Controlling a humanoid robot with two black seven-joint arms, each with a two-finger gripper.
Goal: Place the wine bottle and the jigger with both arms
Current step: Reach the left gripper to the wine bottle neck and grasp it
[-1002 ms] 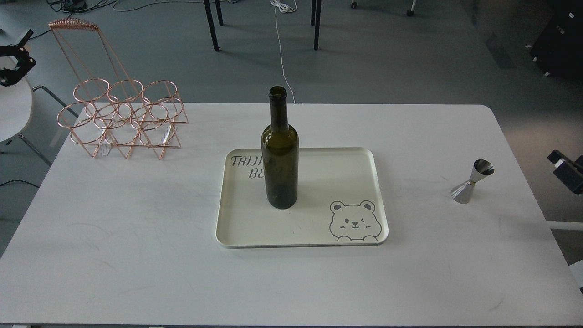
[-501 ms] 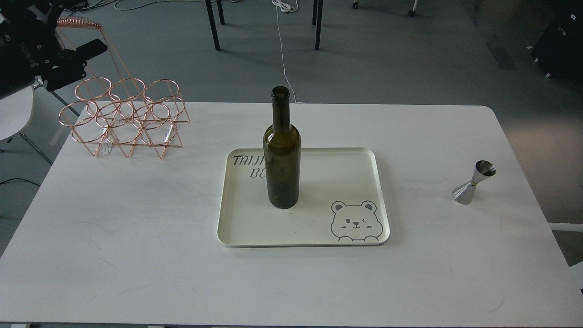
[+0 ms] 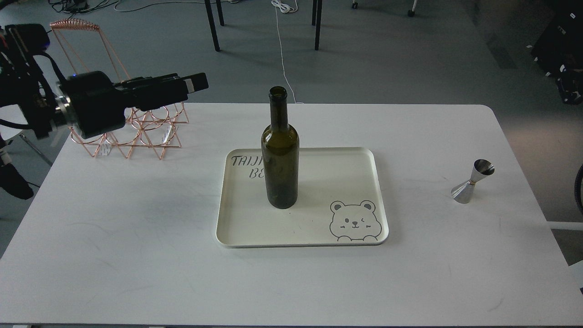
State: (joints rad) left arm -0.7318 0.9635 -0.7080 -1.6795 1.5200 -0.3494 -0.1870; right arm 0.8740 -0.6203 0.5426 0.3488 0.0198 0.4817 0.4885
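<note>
The left pincer [image 3: 193, 83] hangs in the air above the far left part of the white bench [image 3: 136, 228], its tip pointing right toward the wine bottle [image 3: 280, 155]. It is seen side-on and dark, so I cannot tell whether its fingers are apart or together; nothing is in it. Directly behind and below the pincer's black body stands a copper wire bottle rack [image 3: 136, 132], partly hidden by the arm.

To the right of the pincer, well apart from it, the wine bottle stands upright on the left half of a cream tray [image 3: 346, 182]. The tray lies flat at the middle of the bench, with lettering at its far left corner, partly hidden by the bottle, and 1 bear drawing at its near right corner.

Far to the right, on the other side of the tray, the jigger [image 3: 473, 181] stands on the bare bench near the right edge, tilted in this view, its open cup facing up and to the right.

The right pincer is out of view.
</note>
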